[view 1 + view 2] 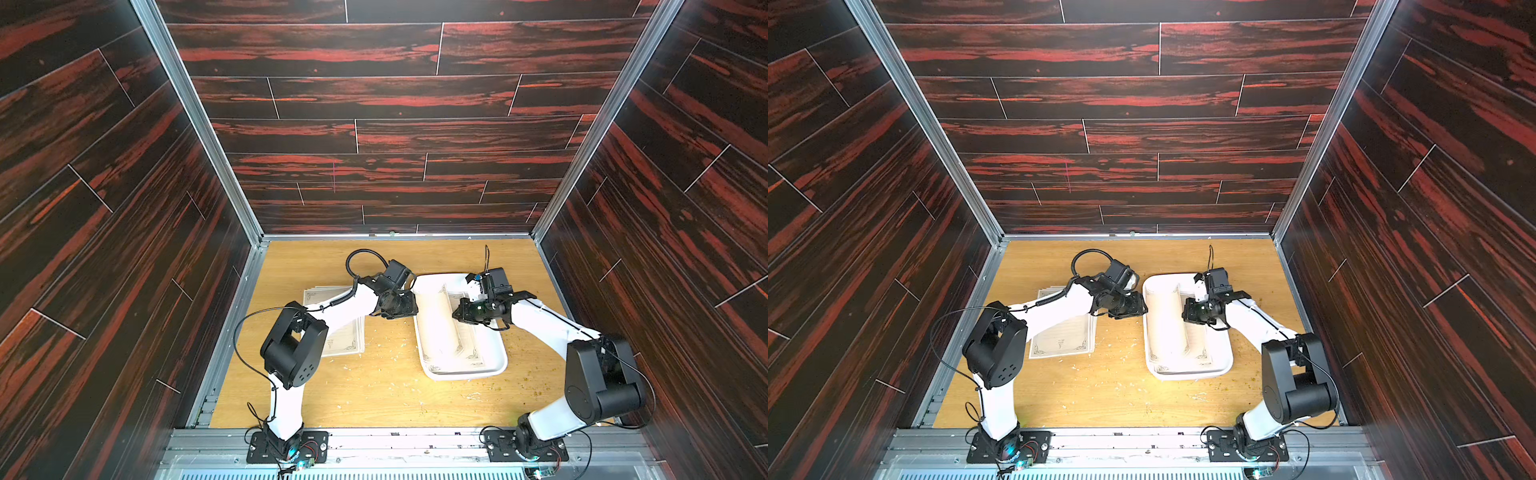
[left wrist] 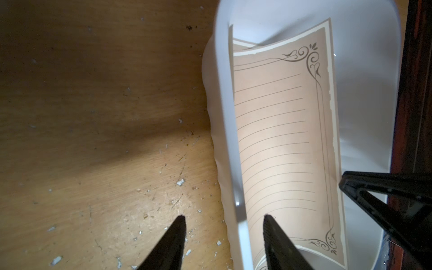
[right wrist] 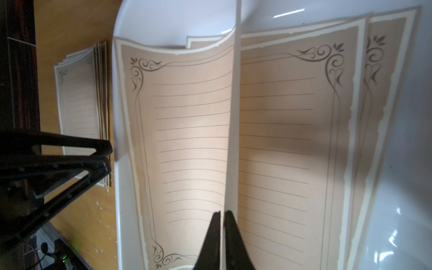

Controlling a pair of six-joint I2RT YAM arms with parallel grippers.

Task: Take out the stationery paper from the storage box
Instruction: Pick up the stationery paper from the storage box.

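- Box (image 1: 465, 375) on the right half of the worktop (image 1: 374, 399), about midway between far and front edges, long sides running far edge to front edge.
- Paper (image 3: 280, 140) flat on the box floor, several sheets, slightly fanned toward the wall nearer the worktop's right edge.
- Top sheet (image 3: 187, 140) bowed up out of that stack: one long edge lifted high over the middle of the box, the opposite long edge down against the wall nearer the left edge, printed face hollowed like a trough.
- Right end effector (image 3: 223, 213) reaching in over the box from the right-edge side, pinched almost together on the lifted edge, about midway along it.
- Left end effector (image 2: 224, 219) low beside the box's other long wall, spread apart and gripping nothing; one finger (image 2: 170, 245) above bare worktop, the other above the top sheet, that side of the box between them in the wrist view.
- Pile (image 1: 347, 338) of the same paper out on the worktop between box and left edge, loosely squared, partly hidden beneath the left arm (image 1: 345, 305).
- Pale flecks (image 2: 180, 182) strewn over the worktop between pile and box and toward the front edge.
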